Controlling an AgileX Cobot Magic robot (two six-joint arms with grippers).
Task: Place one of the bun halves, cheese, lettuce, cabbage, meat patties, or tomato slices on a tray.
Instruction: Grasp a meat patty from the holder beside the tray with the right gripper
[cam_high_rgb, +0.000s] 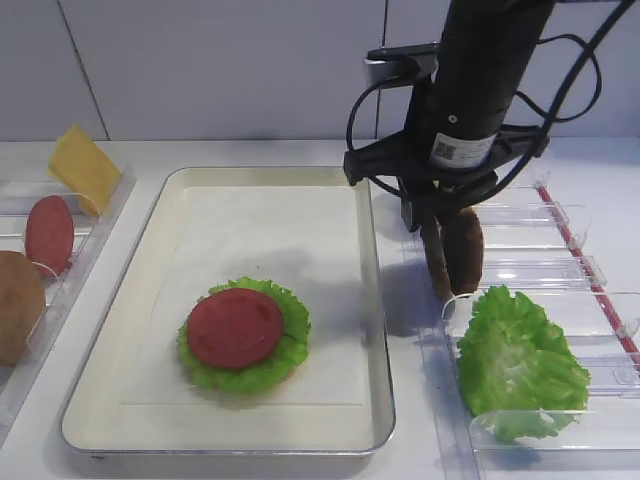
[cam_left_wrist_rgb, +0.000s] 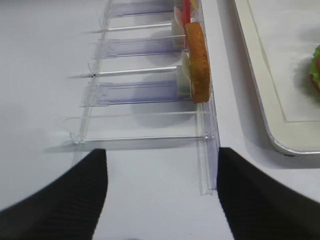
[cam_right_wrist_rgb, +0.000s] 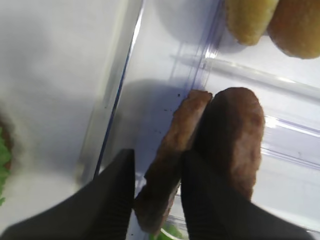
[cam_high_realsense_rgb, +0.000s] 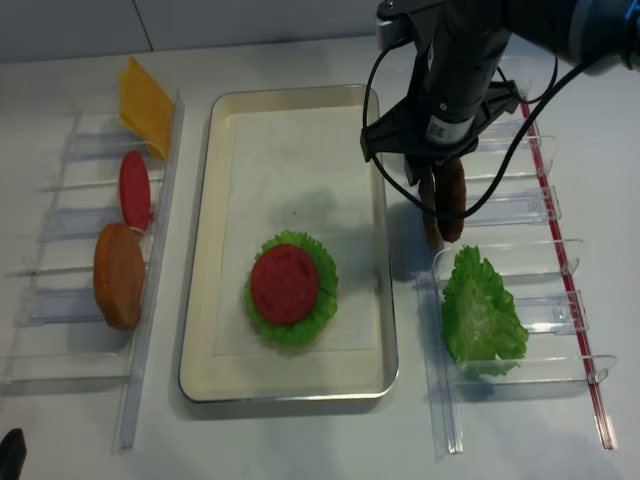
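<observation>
While the right gripper is reaching down into the right rack, its two dark fingers are straddling the nearer of the two patties, which are standing on edge side by side; the jaws are narrowed around it, but whether the pads are pressing it I cannot tell. The other patty is leaning just behind the far finger. Two bun halves are sitting in the next slot of that rack, and a lettuce leaf is lying in a slot on the patties' other side. On the tray, a tomato slice is resting on lettuce over the white paper. In the left rack, cheese, another tomato slice and a bun half are standing upright. The left gripper is hovering over the bench beside that rack with its fingers spread wide, holding nothing.
</observation>
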